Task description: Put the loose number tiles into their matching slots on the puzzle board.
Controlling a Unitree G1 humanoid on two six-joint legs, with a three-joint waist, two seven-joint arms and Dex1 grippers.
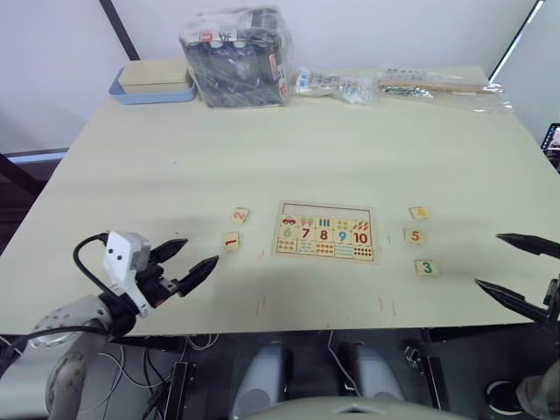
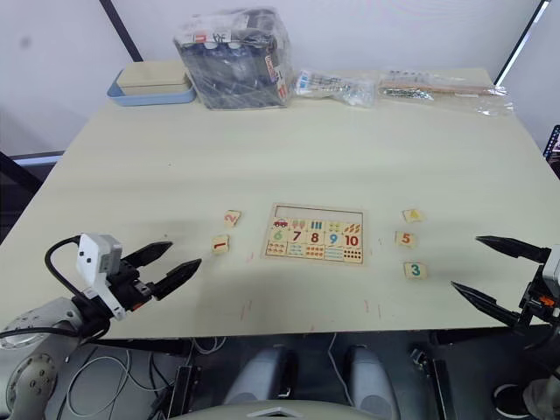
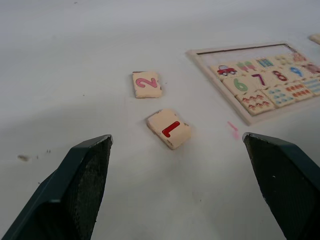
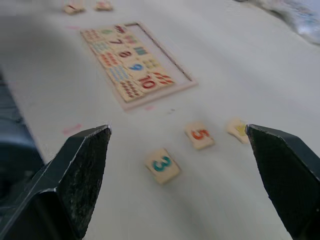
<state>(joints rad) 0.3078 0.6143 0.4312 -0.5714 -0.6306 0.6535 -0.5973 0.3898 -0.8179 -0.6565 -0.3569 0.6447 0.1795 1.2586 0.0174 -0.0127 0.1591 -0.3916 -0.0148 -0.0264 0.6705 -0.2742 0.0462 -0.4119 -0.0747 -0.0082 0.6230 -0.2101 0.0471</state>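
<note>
With both the left gripper (image 1: 185, 262) and right gripper (image 1: 514, 269) spread wide and empty, the 1 tile (image 3: 169, 128) lies flat near the puzzle board (image 1: 325, 232) (left side), probably light, stiff wood best pinched across two opposite edges.

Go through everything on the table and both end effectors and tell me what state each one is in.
Puzzle board: top row empty, lower tiles in.
Tile 1: loose, left of board.
Tile 2: loose, left of board.
Tile 3: loose, right of board.
Tile 5: loose, right.
Yellow tile: loose, right.
Left end effector: open, empty.
Right end effector: open, empty.
</note>
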